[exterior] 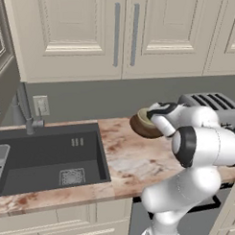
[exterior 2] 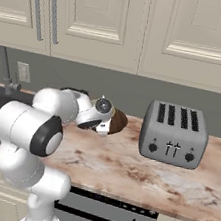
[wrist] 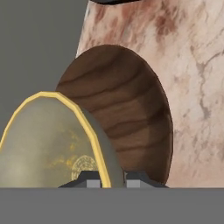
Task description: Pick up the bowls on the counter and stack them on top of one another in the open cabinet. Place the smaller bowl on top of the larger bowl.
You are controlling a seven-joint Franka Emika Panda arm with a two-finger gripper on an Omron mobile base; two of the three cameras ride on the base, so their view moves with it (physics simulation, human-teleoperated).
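Pale olive-tan round bowl (wrist: 48, 144), yellow-rimmed: rim clamped between the closed gripper (wrist: 114, 178) tips. Wide shallow dark brown wood-look bowl (wrist: 127, 118): beneath it, on the marbled pinkish-beige stone counter (exterior 2: 138, 172), left of the grey four-slot toaster (exterior 2: 173, 134).

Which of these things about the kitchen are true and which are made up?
1. The pale olive-tan round bowl has a yellow rim. True.
2. The gripper is shut on that bowl's rim. True.
3. The silver toaster has two slots. False: it has four.
4. The wide dark brown wooden bowl sits in the dark sink. False: it is over the marbled pinkish stone counter, beneath the olive-tan bowl.
5. The cream upper cabinet doors above the sink stand open. False: they are closed.
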